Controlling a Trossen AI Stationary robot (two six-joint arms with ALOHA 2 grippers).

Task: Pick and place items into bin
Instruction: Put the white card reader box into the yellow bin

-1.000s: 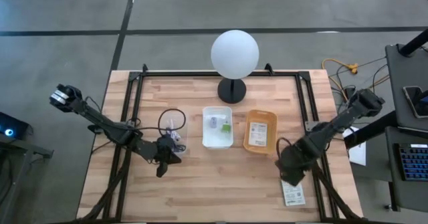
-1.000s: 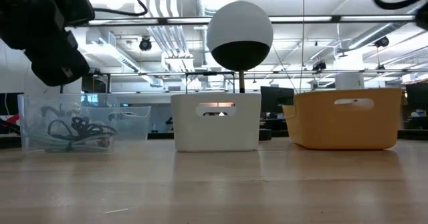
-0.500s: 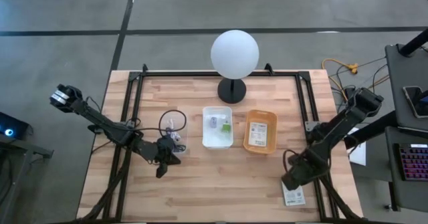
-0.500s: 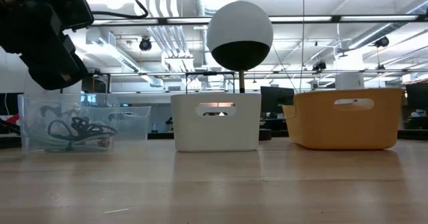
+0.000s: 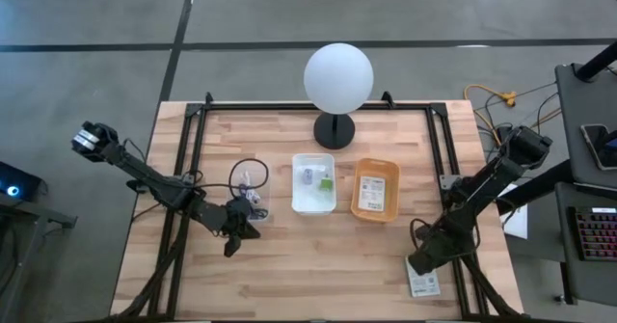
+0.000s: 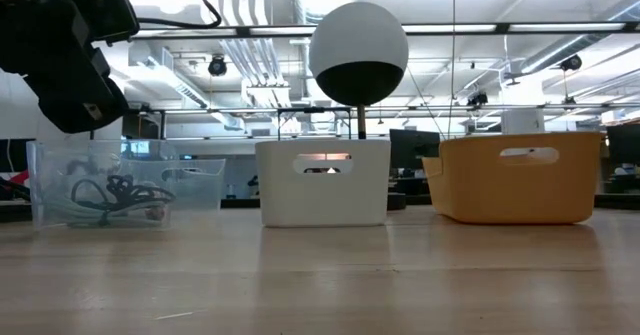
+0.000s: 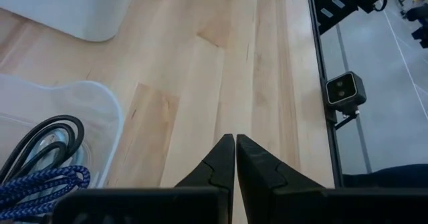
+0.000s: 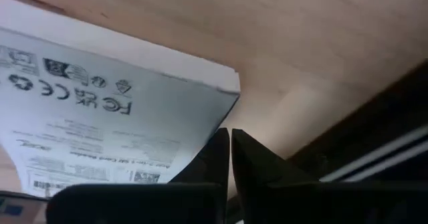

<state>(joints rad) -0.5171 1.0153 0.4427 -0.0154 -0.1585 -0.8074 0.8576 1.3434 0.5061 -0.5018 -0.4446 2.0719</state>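
Observation:
A flat white printed packet [image 5: 424, 284] lies flat on the table at the near right; it fills much of the right wrist view [image 8: 100, 110]. My right gripper [image 5: 418, 265] is shut, with its tips [image 8: 231, 134] at the packet's edge. My left gripper [image 5: 229, 248] is shut and empty over bare wood [image 7: 235, 138], just near of a clear bin [image 5: 249, 190] that holds black and purple cables [image 7: 40, 177]. A white bin [image 5: 313, 182] holds small items. An orange bin [image 5: 376, 189] holds another white packet. My right gripper's shut fingertips stand at the packet's side edge, close to a corner [image 8: 224, 107], slanting down from above. Whether they touch it, I cannot tell. The packet lies flat on the table.
A lamp with a white globe [image 5: 337, 77] stands on a black base [image 5: 335, 130] at the far middle. The three bins stand in a row across the table's middle [image 6: 323, 180]. Black frame rails [image 5: 193, 149] run along the table's left and right sides.
My right gripper has gone toward the table's near edge and down, from above the far end of the white packet at the near right to the packet's side edge. The packet has stayed where it lay.

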